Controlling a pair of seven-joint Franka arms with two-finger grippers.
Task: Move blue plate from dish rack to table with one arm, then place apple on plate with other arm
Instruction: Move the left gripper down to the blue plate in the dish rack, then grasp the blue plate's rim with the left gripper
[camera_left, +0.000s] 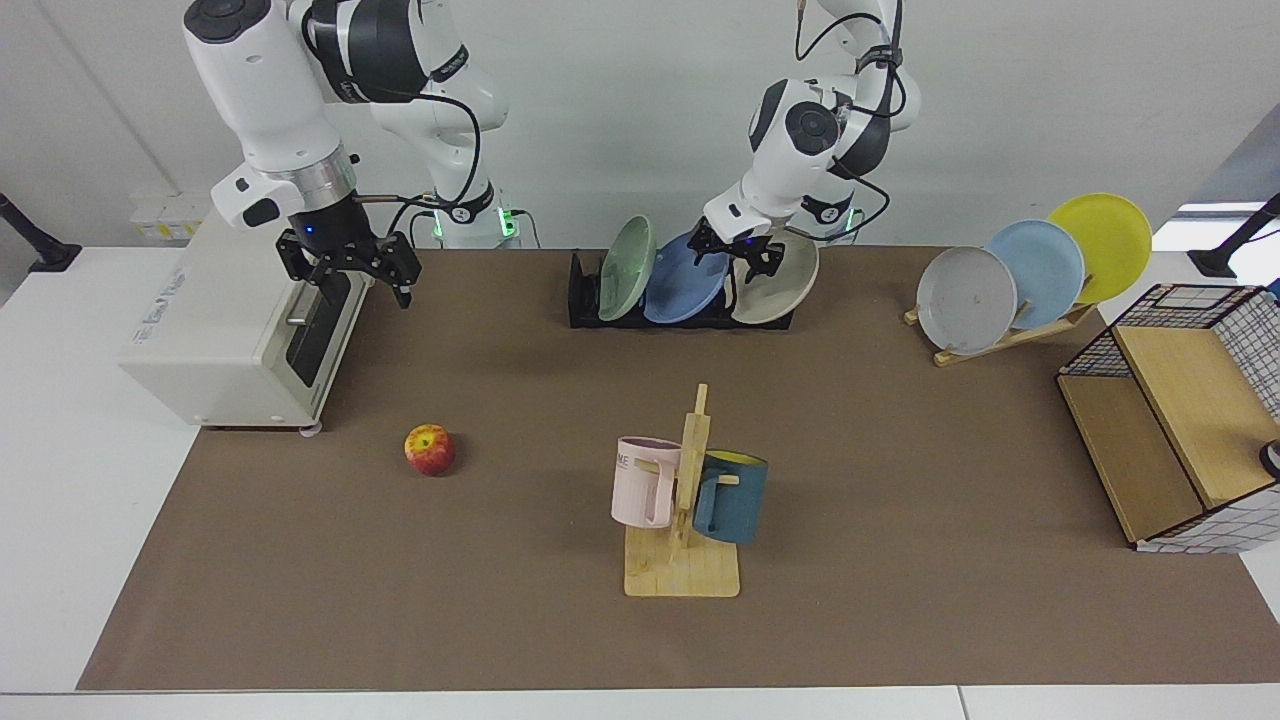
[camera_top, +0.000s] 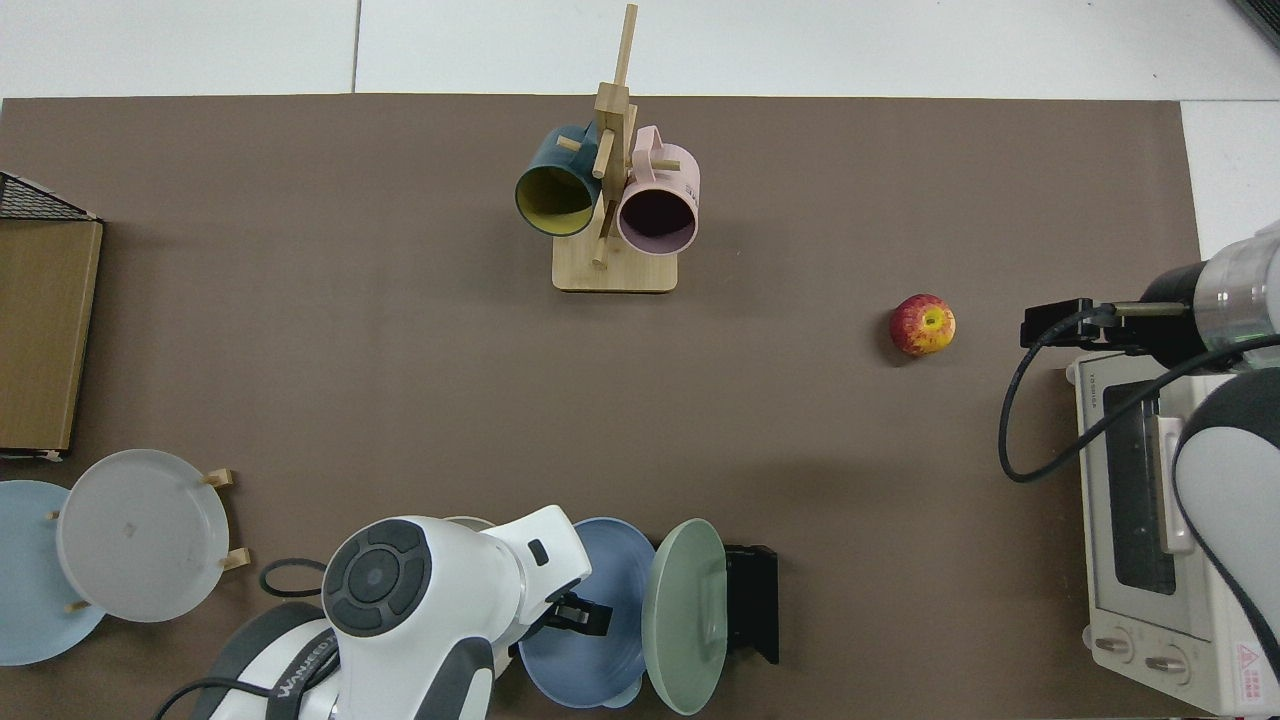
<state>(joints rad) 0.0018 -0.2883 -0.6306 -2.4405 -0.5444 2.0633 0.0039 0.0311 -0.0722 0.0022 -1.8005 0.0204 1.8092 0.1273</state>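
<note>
The blue plate (camera_left: 680, 288) (camera_top: 615, 570) stands on edge in the middle slot of the black dish rack (camera_left: 583, 292) (camera_top: 755, 600) at the back of the brown-matted table (camera_left: 900, 500). My left gripper (camera_left: 733, 256) (camera_top: 580, 615) is at the plate's upper rim, open, with a finger on each side of the edge. The apple (camera_left: 430, 449) (camera_top: 922, 325) lies on the mat in front of the toaster oven. My right gripper (camera_left: 348, 272) (camera_top: 1050, 325) waits open above the oven's front, a short way behind the apple.
A sage-green plate (camera_left: 625, 268) and a beige plate (camera_left: 785, 282) flank the blue one. A wooden stand (camera_left: 1010, 338) holds grey, sky-blue and yellow plates. A mug tree (camera_left: 688, 490) stands mid-table, a toaster oven (camera_left: 230, 330) at one end and a wire-and-wood shelf (camera_left: 1170, 420) at the other.
</note>
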